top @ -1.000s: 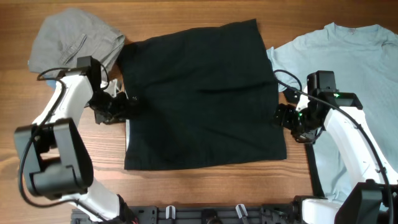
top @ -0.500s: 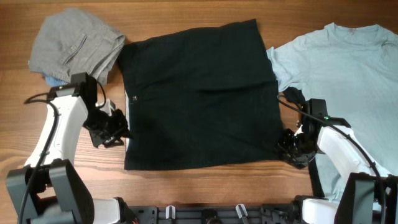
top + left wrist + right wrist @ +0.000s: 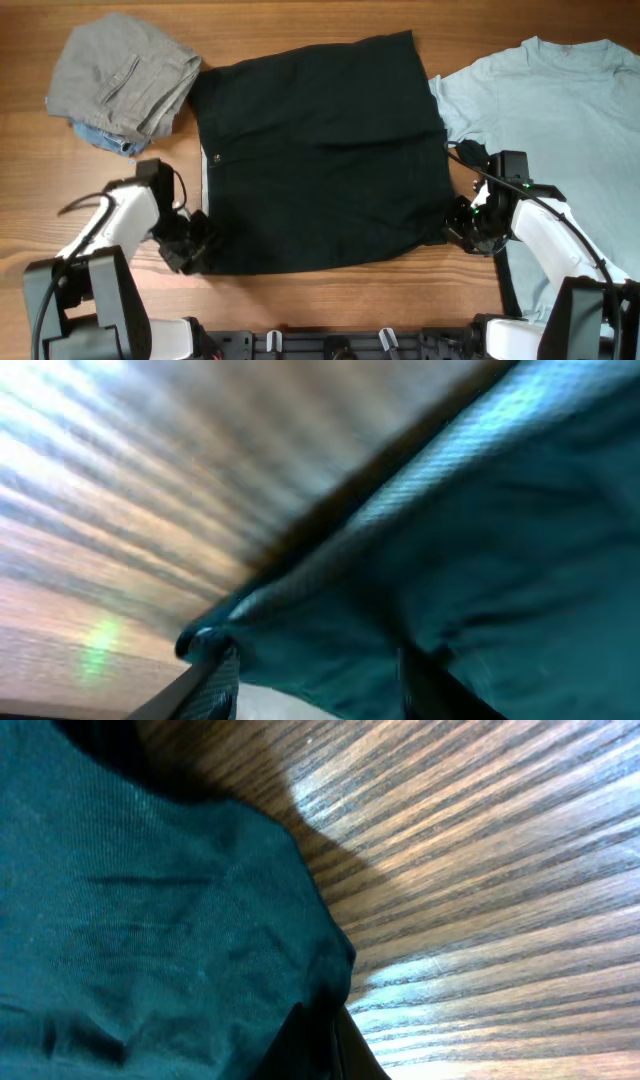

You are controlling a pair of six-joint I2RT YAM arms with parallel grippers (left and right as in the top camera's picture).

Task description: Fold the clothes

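The black shorts (image 3: 320, 160) lie spread flat mid-table. My left gripper (image 3: 197, 248) is at their front left corner. In the left wrist view its fingers (image 3: 215, 680) stand apart, and the dark hem (image 3: 480, 540) runs across the gap of the gripper (image 3: 315, 690); the picture is blurred. My right gripper (image 3: 460, 228) is at the front right corner. In the right wrist view it (image 3: 325, 1045) is shut, pinching the corner of the black cloth (image 3: 150, 900) just above the wood.
A folded grey garment (image 3: 125, 75) rests on a blue one (image 3: 105, 138) at the back left. A light blue T-shirt (image 3: 550, 120) lies flat at the right, under my right arm. A black rail (image 3: 330, 345) lines the table's front edge.
My left gripper slid forward along the shorts' left edge to the front corner, and its jaws widened. My right gripper moved to the front right corner and closed on the cloth.
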